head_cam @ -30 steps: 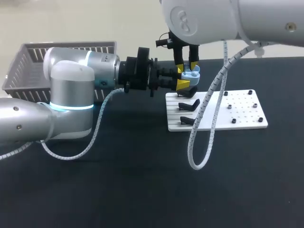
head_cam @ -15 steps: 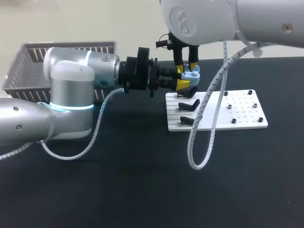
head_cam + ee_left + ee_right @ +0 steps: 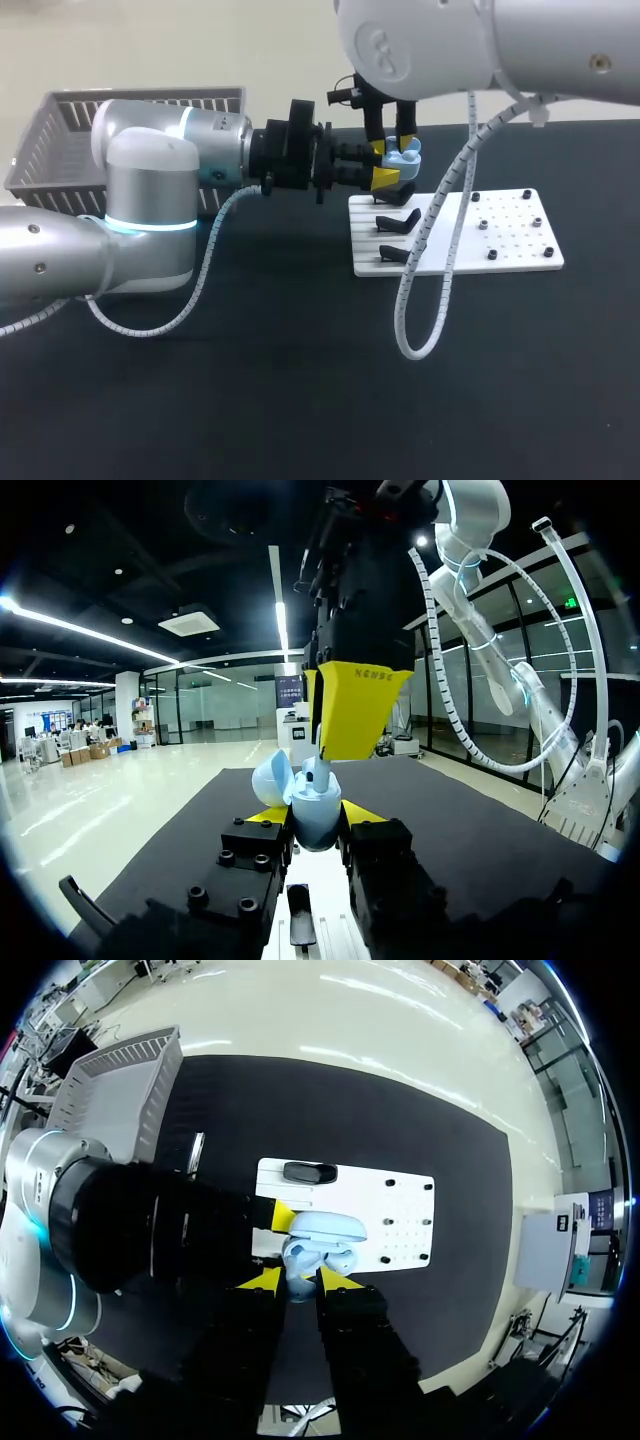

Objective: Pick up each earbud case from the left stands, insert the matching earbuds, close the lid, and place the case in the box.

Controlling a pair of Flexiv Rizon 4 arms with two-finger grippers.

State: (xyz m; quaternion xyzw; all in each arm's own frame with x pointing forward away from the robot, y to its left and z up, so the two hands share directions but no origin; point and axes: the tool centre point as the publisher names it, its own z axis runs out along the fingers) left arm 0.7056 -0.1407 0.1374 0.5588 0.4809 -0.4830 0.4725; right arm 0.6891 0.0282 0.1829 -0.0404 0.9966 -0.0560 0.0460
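1. Gripping the pale blue earbud case [image 3: 316,825] from both sides, the left gripper [image 3: 316,818] keeps its jaws narrow on the body. The lid [image 3: 325,1228] stands open.
2. Directly above, the right gripper [image 3: 299,1280] hangs over the case's open mouth. Its jaws are hard to read against the case, but they most likely pinch an earbud.
3. Compared with a second ago, the head view shows almost no movement. The left arm [image 3: 150,190] holds the same pose, and the case stays in the air over the far left corner of the white stand plate [image 3: 500,240]. Only the right arm's [image 3: 420,40] big housing has shifted a hair.
4. That stillness suggests the earbud insertion is at its fine, slow part, not that a new step has begun.
5. Two black stands [image 3: 398,222] on the plate, nearer than the case, are bare.
6. Closing the lid is not yet done, and neither is the carry to the grey basket [image 3: 60,140] at the table's [image 3: 300,400] far left.
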